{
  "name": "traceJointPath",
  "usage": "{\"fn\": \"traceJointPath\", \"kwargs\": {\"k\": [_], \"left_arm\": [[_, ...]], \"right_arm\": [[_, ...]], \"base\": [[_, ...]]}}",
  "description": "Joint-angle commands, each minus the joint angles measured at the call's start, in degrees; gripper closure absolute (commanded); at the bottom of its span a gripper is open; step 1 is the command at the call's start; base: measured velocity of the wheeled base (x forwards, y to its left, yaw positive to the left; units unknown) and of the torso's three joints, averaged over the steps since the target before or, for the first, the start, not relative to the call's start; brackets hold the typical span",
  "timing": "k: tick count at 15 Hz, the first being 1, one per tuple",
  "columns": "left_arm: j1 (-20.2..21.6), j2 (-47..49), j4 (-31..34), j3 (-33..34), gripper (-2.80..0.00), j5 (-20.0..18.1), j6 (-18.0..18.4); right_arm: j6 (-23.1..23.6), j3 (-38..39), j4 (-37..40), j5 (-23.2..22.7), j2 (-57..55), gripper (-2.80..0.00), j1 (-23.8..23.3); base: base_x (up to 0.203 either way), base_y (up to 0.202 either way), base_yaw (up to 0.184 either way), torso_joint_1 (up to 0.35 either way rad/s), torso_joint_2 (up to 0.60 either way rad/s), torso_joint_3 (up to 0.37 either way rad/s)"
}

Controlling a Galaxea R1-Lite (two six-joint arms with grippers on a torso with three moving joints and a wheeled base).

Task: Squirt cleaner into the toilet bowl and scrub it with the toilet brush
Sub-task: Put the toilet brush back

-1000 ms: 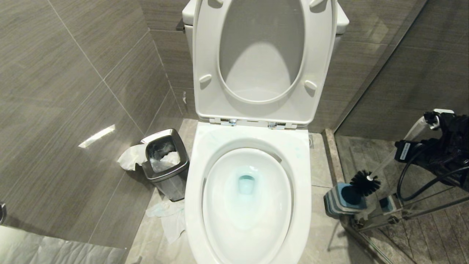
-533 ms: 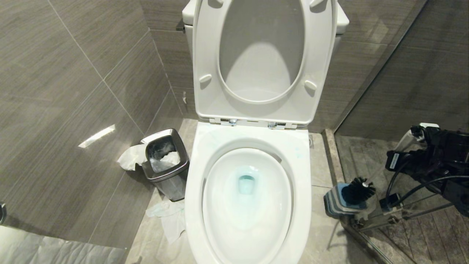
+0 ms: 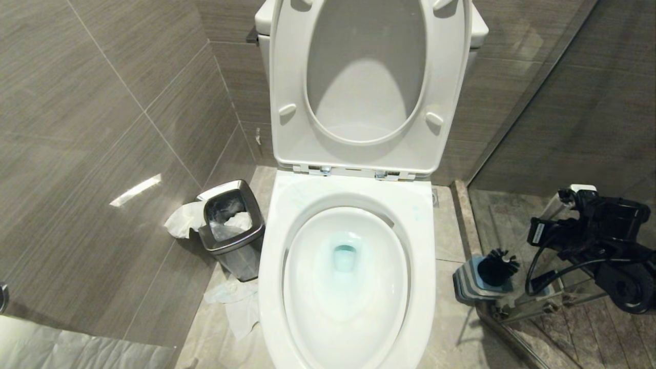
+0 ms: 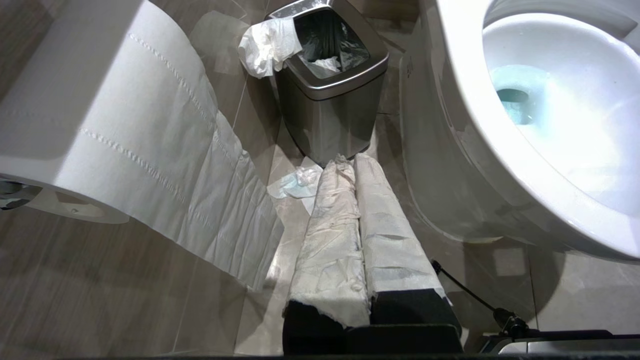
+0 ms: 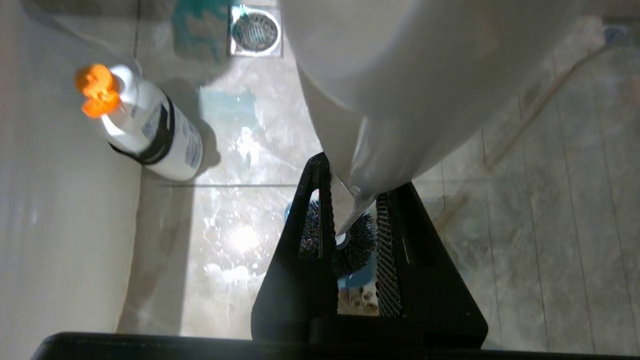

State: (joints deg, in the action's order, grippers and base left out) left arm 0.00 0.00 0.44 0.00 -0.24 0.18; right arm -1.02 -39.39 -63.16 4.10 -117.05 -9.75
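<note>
From the head view, the toilet bowl [image 3: 346, 287] sits centre with seat and lid raised, and blue cleaner [image 3: 344, 256] tints the water at its drain. On the right, the right gripper [image 3: 556, 230] holds the toilet brush [image 3: 498, 266] by its handle, the bristle head just above the holder [image 3: 474, 284] on the floor.

The left wrist view shows the left gripper [image 4: 357, 235], its paper-wrapped fingers pressed together, parked near the bin [image 4: 330, 75] left of the bowl.

The right wrist view shows the right gripper's fingers [image 5: 387, 245] pinching the white handle, bristles below, and a bottle [image 5: 150, 130] standing nearby. The brush should go straight down, head centred over the holder, and only then be released.
</note>
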Motion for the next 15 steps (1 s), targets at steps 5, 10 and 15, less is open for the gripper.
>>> {"fn": "traceJointPath", "kwargs": {"k": [5,10,15], "left_arm": [[0.0,0.0,0.0,0.2,0.0,0.1,0.0],[0.0,0.0,0.0,0.2,0.0,0.0,0.0],[0.0,0.0,0.0,0.2,0.0,0.1,0.0]], "right_arm": [[-0.2,0.0,-1.6,0.1,-3.5,0.0,0.0],[0.1,0.3,-10.3,0.2,-9.1,0.0,0.0],[-0.1,1.9,-10.9,-0.1,-10.2,0.0,0.0]], "base": [[0.0,0.0,0.0,0.0,0.0,0.0],[0.0,0.0,0.0,0.0,0.0,0.0],[0.0,0.0,0.0,0.0,0.0,0.0]]}}
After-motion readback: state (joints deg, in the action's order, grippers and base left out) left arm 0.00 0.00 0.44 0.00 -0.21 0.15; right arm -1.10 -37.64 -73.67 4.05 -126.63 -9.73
